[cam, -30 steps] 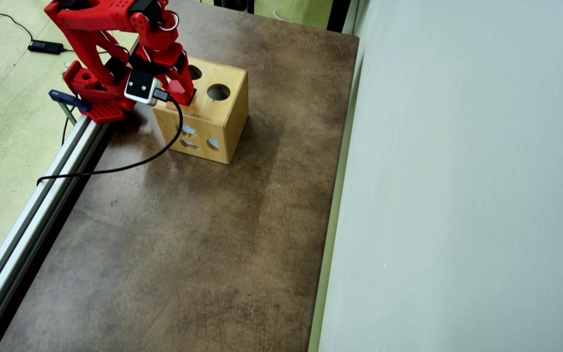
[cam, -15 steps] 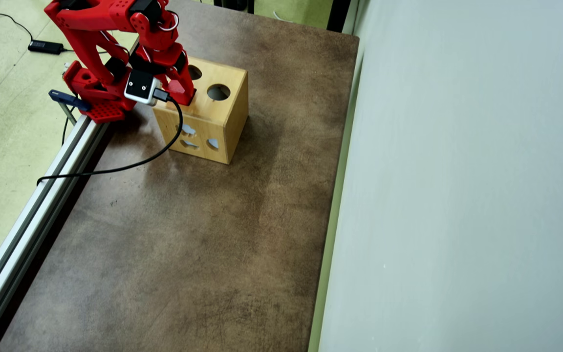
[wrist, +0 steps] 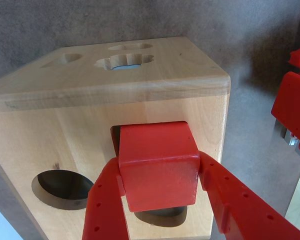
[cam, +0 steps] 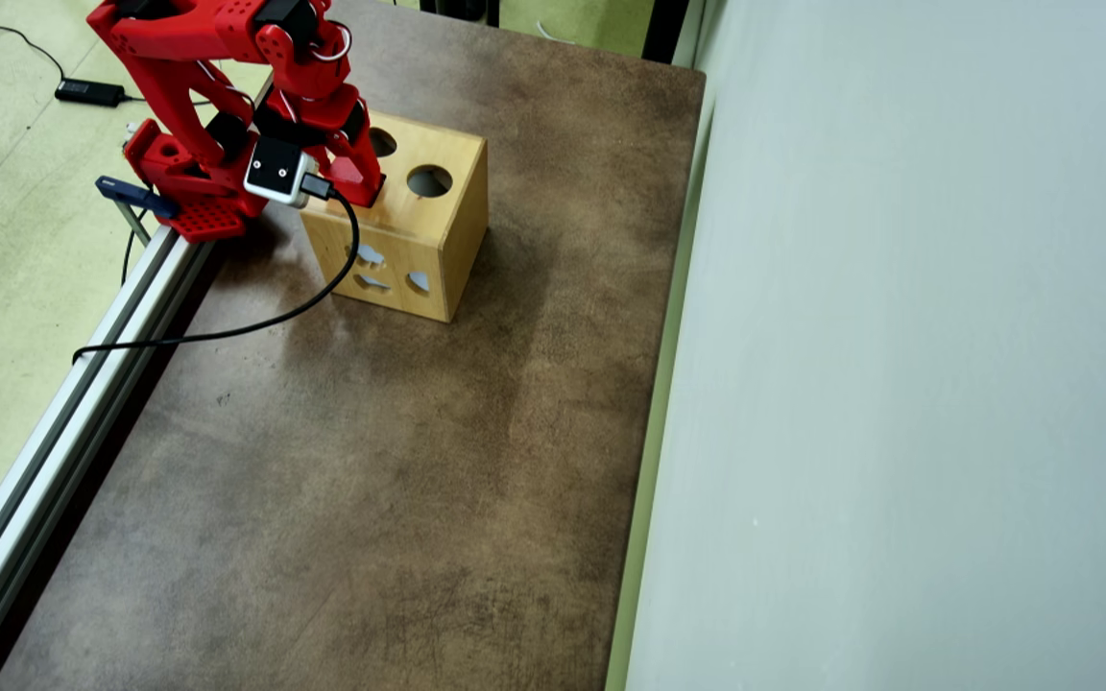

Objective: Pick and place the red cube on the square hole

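in the wrist view the pincer (wrist: 160,200) is clenched on the red cube (wrist: 159,165), one red finger (wrist: 107,205) pressed to its left face and the other to its right face, so the cube hangs between them just above the wooden box (wrist: 110,95). behind the cube's upper left corner a dark strip shows, which i take for the square hole (wrist: 115,136); the cube covers nearly all of it, and looks turned a touch off the edge that shows. a round hole (wrist: 62,186) sits to the left of the cube on the same face, and another dark cut-out peeks from under the cube's lower edge. the cube looks glossy, hard and light, so i'd judge it stiff but a bit slippery; flat opposite faces, as it is held now, seem the right place to take it. the hole looks barely larger than the cube, so it probably needs squaring up before release. in the overhead view the red arm (cam: 227,58) bends over the near left part of the wooden box (cam: 452,230), which stands on the brown counter (cam: 371,461); the cube itself i cannot pick out there, since the arm covers that spot.
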### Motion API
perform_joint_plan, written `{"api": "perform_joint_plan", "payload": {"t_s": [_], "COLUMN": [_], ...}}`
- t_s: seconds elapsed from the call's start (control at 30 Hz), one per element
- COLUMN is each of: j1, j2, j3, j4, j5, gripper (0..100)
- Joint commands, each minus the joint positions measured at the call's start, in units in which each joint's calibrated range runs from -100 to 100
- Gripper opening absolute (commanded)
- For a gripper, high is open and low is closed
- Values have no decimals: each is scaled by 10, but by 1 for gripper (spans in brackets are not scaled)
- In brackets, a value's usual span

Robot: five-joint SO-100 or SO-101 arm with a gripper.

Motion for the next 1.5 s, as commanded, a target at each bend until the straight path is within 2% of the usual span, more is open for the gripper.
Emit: {"api": "perform_joint_plan", "payload": {"t_s": [0.0, 0.13, 0.4, 0.6, 1.47], "j1": [6, 6, 6, 6, 6], "j2": [-9, -9, -9, -9, -10], "j3": [-9, -9, -2, -2, -10], "j4": [6, 6, 7, 7, 13], "j5": [3, 3, 0, 0, -1], "gripper": [1, 6, 29, 41, 50]}}
